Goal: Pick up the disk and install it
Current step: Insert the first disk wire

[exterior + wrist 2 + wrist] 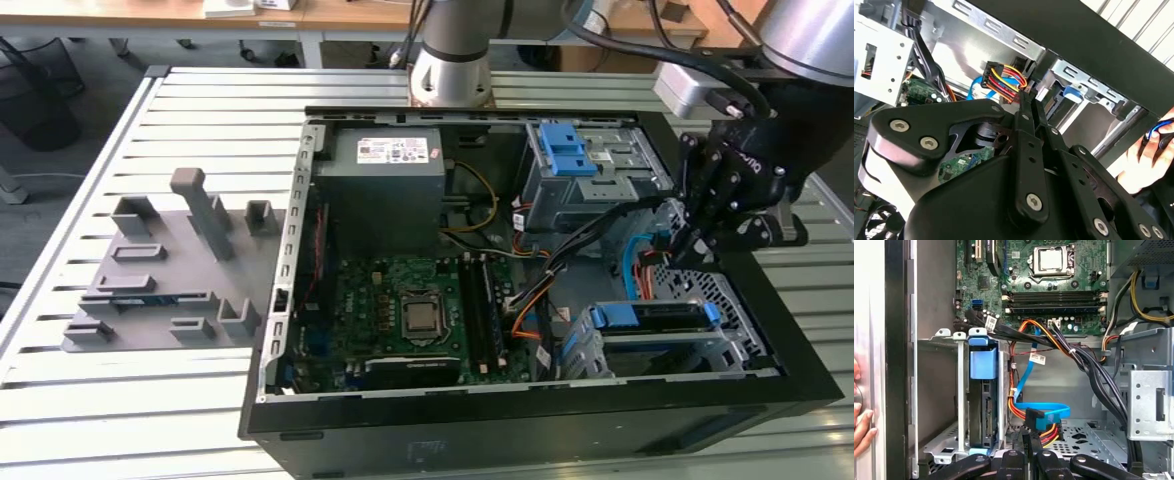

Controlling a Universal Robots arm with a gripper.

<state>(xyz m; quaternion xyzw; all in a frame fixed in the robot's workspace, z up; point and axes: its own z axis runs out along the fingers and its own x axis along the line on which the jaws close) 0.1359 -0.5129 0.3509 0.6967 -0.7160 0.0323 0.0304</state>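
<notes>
Black linkages of the tool [1026, 107] crowd the foreground in the second wrist view, its fingers pressed together on a black power connector [1001, 82] with red, yellow and orange wires. Beneath it the open computer case [534, 425] lies on its side on the slatted metal bench [174, 400], with the green motherboard [414, 315] and grey power supply [387, 190] exposed. Left of the case in the exterior view sits a grey moulded fixture [167, 265]. Inside the case, the drive cage [946, 445] holds the disk [986, 405], seated on edge in its bay with the blue carrier tab [983, 365] showing; the exterior view shows it near the case's lower right corner. Just beside the disk, a blue data cable [1041, 410] ends next to the held connector. A person's hand [860, 425] is out beyond the case's outer wall.
</notes>
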